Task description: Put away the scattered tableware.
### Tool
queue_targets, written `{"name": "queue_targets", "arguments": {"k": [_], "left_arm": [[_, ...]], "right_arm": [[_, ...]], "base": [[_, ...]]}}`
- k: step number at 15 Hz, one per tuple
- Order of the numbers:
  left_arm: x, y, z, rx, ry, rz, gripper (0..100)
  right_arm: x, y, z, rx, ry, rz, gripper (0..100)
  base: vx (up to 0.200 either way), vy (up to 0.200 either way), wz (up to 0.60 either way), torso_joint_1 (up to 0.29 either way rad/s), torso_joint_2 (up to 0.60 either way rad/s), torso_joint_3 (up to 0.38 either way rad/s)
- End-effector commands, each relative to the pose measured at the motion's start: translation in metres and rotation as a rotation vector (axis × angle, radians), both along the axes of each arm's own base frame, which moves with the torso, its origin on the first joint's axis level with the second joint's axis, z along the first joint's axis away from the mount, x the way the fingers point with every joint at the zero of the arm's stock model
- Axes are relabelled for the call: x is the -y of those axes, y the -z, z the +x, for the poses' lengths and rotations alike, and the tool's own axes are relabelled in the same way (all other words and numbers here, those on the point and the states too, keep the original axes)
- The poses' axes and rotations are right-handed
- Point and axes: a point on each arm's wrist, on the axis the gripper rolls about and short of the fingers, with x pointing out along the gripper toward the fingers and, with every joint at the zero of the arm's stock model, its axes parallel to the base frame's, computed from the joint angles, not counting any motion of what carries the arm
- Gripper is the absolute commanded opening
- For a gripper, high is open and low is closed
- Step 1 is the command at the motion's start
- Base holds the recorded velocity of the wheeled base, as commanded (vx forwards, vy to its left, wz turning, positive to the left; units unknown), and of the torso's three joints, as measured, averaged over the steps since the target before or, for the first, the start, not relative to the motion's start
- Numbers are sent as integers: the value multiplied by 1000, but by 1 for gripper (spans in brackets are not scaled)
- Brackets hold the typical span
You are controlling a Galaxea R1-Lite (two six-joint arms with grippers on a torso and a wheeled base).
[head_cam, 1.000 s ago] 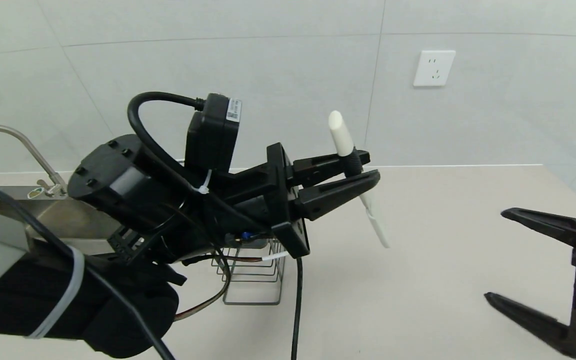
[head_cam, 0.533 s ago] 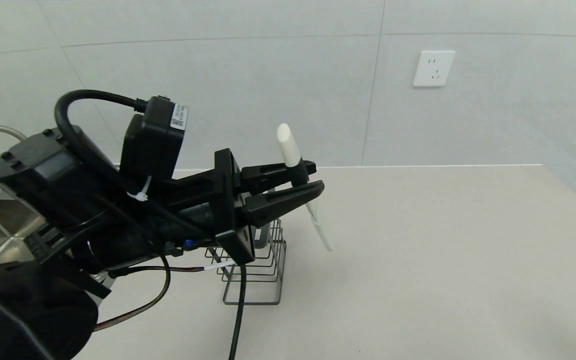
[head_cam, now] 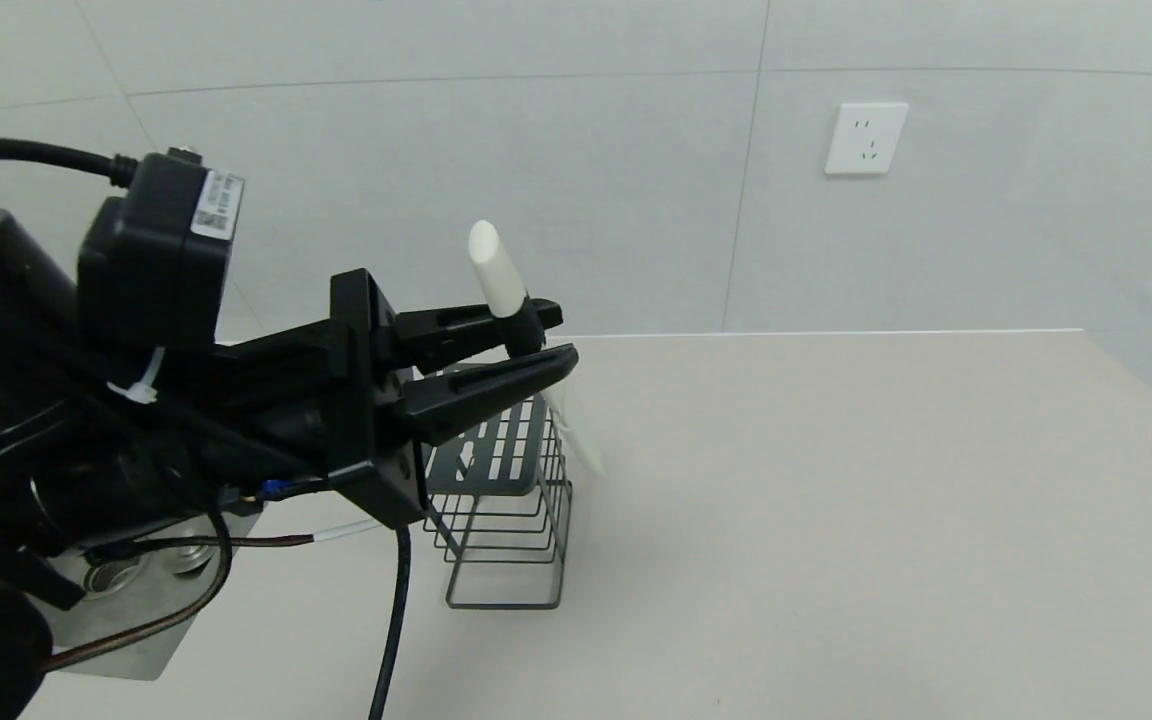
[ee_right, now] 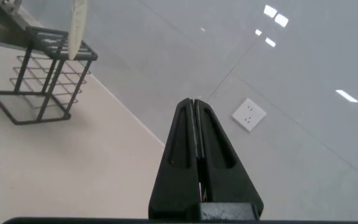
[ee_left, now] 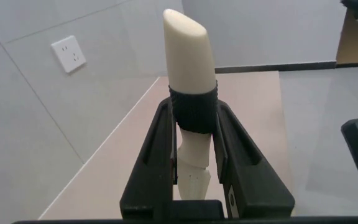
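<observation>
The left gripper (head_cam: pixel 554 340), clenched on the cream-white knife with a black collar (head_cam: pixel 494 268), has swung across the bench (head_cam: pixel 836 500) to the black wire rack (head_cam: pixel 506 545). Drop-in looks next. The right gripper (ee_right: pixel 196 124) is closed, empty.

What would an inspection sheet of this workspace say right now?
Surface: pale, smooth counter.
Job's things: white-handled utensil, slightly tilted, its lower end near the top of the wire rack that stands on the counter.
Clutter: nothing seen.
Grippers: left gripper shut on the utensil's black band; right gripper shut, holding nothing.
Cables: black cable and thin brown cable hang below the left arm.
Surroundings: tiled wall with a wall socket; metal sink at the counter's left.
</observation>
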Motion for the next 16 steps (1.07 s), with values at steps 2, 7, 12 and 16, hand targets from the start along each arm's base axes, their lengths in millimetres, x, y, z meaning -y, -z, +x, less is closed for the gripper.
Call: {"name": "queue_targets", "arguments": {"k": [2,7,12,16], "left_arm": [[-10,-14,-12,40,-12,-19,0],[-41,-27,-16,139,-146,28,0],[-40,-42,-14,164,-133,23,0],[-34,-37,-2,160,-28,58,0]], "right_arm": [[2,15,-11,-53,99,154,0],[15,63,5,-567,559,593,0],[15,76,4,-697,605,611,0],[15,76,5,-695,602,616,0]], "base": [[0,0,0,0,0,0],[0,0,0,0,0,0],[0,0,0,0,0,0],[0,0,0,0,0,0]]}}
